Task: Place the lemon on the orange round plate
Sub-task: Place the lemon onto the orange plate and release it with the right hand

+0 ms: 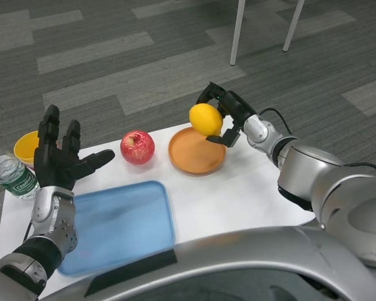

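With our right hand (229,116) holding the lemon (205,119) just above the orange round plate (197,151) at frame centre, we should lower gently before releasing, while our left hand (57,158) waits spread wide at left.

The right hand (224,116) is held out on a stretched arm, its fingers curled. The left hand (57,158) is held up, fingers spread.

Single head view, looking forward and down, close over the white table (250,194)
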Robot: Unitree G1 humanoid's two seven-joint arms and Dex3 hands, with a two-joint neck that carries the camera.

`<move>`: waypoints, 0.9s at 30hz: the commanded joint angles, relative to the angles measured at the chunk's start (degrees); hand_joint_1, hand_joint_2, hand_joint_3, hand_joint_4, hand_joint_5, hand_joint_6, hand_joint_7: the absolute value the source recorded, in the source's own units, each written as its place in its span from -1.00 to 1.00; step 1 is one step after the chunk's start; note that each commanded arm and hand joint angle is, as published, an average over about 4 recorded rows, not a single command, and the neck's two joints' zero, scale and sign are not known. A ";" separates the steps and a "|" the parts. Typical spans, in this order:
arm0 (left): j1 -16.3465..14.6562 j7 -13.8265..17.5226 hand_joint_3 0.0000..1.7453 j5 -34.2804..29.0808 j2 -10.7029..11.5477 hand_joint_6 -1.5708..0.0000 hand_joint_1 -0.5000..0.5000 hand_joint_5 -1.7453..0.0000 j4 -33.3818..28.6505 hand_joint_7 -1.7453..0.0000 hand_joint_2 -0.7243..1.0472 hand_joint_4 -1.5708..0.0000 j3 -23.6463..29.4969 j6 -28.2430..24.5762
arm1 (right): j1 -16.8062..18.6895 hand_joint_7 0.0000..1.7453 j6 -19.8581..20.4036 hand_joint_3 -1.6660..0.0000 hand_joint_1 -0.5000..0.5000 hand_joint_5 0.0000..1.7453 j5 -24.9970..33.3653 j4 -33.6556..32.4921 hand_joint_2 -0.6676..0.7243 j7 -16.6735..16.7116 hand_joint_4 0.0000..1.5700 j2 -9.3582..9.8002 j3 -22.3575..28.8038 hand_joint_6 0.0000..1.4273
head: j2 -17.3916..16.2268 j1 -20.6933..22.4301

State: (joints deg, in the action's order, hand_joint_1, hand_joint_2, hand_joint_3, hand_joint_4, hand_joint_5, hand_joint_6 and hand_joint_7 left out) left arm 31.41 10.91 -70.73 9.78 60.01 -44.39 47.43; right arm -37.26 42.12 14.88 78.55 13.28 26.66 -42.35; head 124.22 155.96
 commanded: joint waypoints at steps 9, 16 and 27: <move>-0.30 -0.01 -0.90 0.59 -0.24 0.97 1.00 0.65 -0.42 0.76 0.00 1.00 -1.01 -0.06 | -1.59 0.84 -8.42 -0.69 -0.77 0.33 -7.06 0.07 -0.70 2.32 0.19 -0.91 -3.22 0.64 | -0.80 0.37; -0.39 -0.10 -0.90 0.59 -0.29 0.97 1.00 0.65 -0.33 0.76 0.00 1.00 -1.51 -0.06 | -1.59 0.74 -8.90 -0.60 -0.92 0.11 -7.06 -0.33 -0.82 3.62 -0.08 -0.84 -7.85 0.48 | -0.95 0.57; -0.56 -0.10 -0.90 0.33 -0.33 0.97 1.00 0.65 -0.51 0.76 0.00 1.00 -1.53 -0.15 | -1.59 -0.28 -9.52 -0.38 -0.88 -0.83 -6.93 -2.79 -0.82 4.48 -0.62 -0.38 -10.86 -0.72 | -1.28 0.76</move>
State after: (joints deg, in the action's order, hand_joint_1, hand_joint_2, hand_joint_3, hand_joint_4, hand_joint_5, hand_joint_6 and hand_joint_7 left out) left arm 31.35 10.91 -70.45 9.29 59.66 -45.75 47.43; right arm -37.70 33.06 8.08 76.20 17.35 25.92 -53.00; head 122.95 156.74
